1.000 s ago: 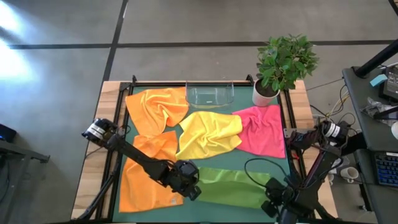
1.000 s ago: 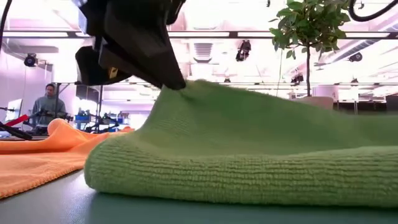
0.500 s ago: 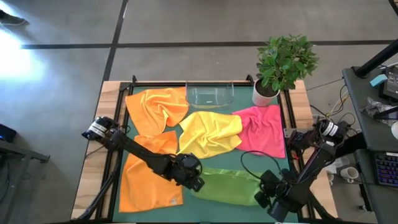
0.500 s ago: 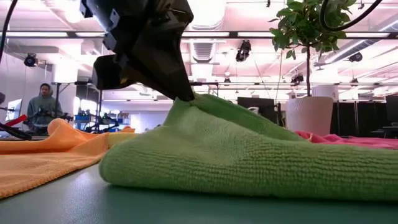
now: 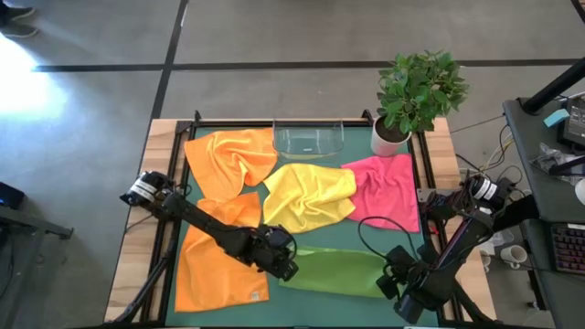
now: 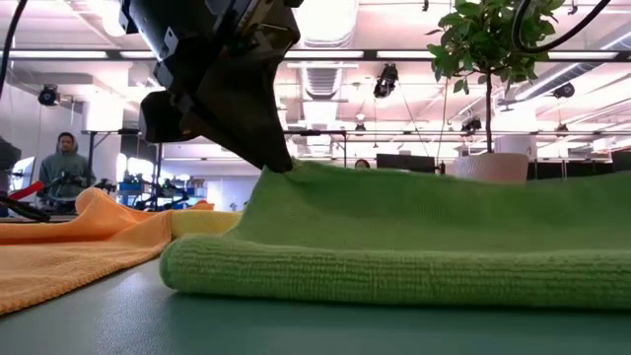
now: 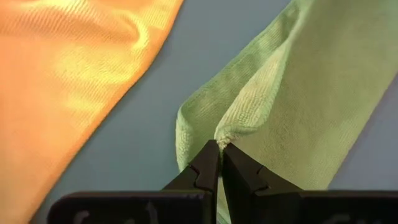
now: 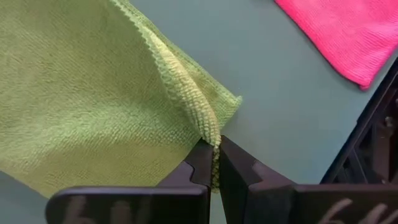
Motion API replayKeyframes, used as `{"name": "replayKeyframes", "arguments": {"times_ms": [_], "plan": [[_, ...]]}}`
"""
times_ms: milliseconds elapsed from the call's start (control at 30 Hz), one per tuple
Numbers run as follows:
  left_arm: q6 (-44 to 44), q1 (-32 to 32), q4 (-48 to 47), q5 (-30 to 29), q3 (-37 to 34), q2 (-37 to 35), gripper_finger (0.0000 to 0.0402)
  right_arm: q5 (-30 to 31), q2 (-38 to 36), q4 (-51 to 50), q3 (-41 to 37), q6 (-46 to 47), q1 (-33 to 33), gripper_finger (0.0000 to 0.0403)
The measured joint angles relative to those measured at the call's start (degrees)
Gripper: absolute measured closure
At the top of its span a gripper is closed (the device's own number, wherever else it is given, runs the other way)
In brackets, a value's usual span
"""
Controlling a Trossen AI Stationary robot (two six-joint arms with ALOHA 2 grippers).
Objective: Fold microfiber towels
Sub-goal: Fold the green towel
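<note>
A clear plastic tray [image 5: 309, 141] sat at the top centre of the high view, with a potted plant [image 5: 416, 91] in a white pot to its right. At the left edge of the low view, a person [image 6: 62, 166] stood far back in the room.

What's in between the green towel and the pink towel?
Green mat, with a black cable looping over it, seen from above. The green towel and the pink towel lie apart, with only the cable over the strip between them.

overhead, table-level, two close wrist views
</note>
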Motion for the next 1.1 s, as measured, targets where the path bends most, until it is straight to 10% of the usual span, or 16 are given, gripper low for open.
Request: {"name": "replayKeyframes", "arguments": {"times_ms": [567, 1100], "plan": [[1.8, 0.2, 0.6, -0.1, -0.2, 0.0, 0.0394, 0.5, 0.0, 0.4, -0.2, -0.9, -0.2, 0.0363], [6.1, 0.9, 0.6, 2.3, 1.0, -1.8, 0.0248, 4.0, -5.3, 0.4, -0.2, -5.7, 0.3, 0.0285]]}}
